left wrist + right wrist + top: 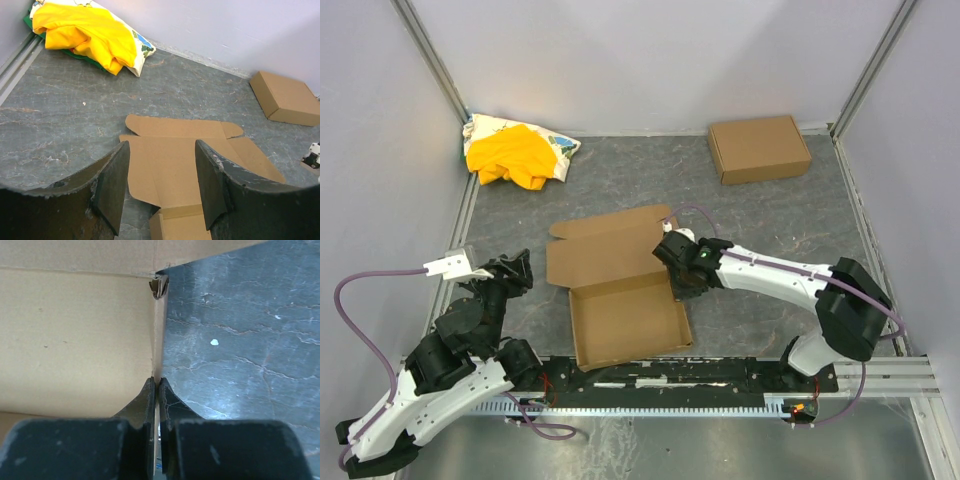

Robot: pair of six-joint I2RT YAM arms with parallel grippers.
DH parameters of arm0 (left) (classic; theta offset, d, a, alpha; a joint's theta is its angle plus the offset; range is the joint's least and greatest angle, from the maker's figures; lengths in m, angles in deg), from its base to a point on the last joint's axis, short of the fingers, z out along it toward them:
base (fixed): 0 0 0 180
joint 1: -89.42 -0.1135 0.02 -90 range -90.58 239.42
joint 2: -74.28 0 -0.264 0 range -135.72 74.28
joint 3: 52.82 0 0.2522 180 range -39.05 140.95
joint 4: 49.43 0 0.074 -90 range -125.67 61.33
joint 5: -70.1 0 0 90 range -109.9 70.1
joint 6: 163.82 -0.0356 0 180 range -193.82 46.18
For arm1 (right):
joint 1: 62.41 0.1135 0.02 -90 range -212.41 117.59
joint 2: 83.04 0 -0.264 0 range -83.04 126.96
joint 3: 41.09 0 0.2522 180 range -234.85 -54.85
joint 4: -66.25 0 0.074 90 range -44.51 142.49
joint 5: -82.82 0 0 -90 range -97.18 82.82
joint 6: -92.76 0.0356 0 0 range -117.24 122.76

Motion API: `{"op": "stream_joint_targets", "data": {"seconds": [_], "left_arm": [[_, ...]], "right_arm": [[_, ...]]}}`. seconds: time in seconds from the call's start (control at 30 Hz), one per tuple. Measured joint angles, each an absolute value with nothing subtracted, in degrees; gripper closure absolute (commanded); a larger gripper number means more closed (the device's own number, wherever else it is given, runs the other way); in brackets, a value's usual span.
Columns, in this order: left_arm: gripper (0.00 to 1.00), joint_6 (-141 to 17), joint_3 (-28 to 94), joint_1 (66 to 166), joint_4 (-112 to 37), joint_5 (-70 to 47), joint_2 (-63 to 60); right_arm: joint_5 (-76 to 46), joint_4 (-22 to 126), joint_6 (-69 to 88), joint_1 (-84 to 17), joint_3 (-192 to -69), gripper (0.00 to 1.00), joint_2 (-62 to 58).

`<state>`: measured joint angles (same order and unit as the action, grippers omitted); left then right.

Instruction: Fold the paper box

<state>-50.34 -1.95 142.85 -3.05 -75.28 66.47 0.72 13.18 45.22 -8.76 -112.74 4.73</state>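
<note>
The paper box (pixel 620 295) lies in the middle of the table: a shallow brown tray with raised walls at the front and its lid panel with flaps lying flat behind. My right gripper (pixel 682 283) is shut on the tray's right side wall; in the right wrist view the fingers (pixel 157 390) pinch the thin cardboard wall (pixel 159 350) edge-on. My left gripper (pixel 518 270) is open and empty, left of the box. In the left wrist view its fingers (pixel 162 187) frame the flat lid panel (pixel 185 160).
A ready-made closed brown box (pixel 759 148) sits at the back right, also in the left wrist view (pixel 287 97). A yellow-and-white cloth heap (pixel 515 152) lies in the back left corner. Grey walls and rails bound the table.
</note>
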Motion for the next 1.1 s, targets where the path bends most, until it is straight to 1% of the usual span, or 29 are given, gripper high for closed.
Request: {"op": "stream_joint_targets", "data": {"seconds": [0.13, 0.33, 0.47, 0.67, 1.0, 1.1], "left_arm": [[0.38, -50.3, -2.0, 142.8, -3.1, -75.3, 66.5], [0.38, -50.3, -2.0, 142.8, -3.0, -75.3, 66.5], [0.38, -50.3, -2.0, 142.8, -3.1, -75.3, 66.5], [0.38, -50.3, -2.0, 142.8, -3.1, -75.3, 66.5], [0.38, -50.3, -2.0, 142.8, -3.1, -75.3, 66.5], [0.38, -50.3, -2.0, 142.8, -3.0, -75.3, 66.5]], "right_arm": [[5.6, 9.0, 45.0, -6.5, -116.3, 0.98, 7.7], [16.5, 2.4, 45.9, -2.3, -121.8, 0.97, 13.4], [20.2, 0.7, 46.4, -1.4, -122.9, 0.79, 15.1], [21.5, 0.5, 46.0, -1.7, -122.4, 0.68, 16.2], [21.9, 1.7, 44.6, -2.6, -123.8, 0.68, 19.3], [21.8, 2.9, 44.3, -3.3, -123.9, 0.71, 20.5]]}}
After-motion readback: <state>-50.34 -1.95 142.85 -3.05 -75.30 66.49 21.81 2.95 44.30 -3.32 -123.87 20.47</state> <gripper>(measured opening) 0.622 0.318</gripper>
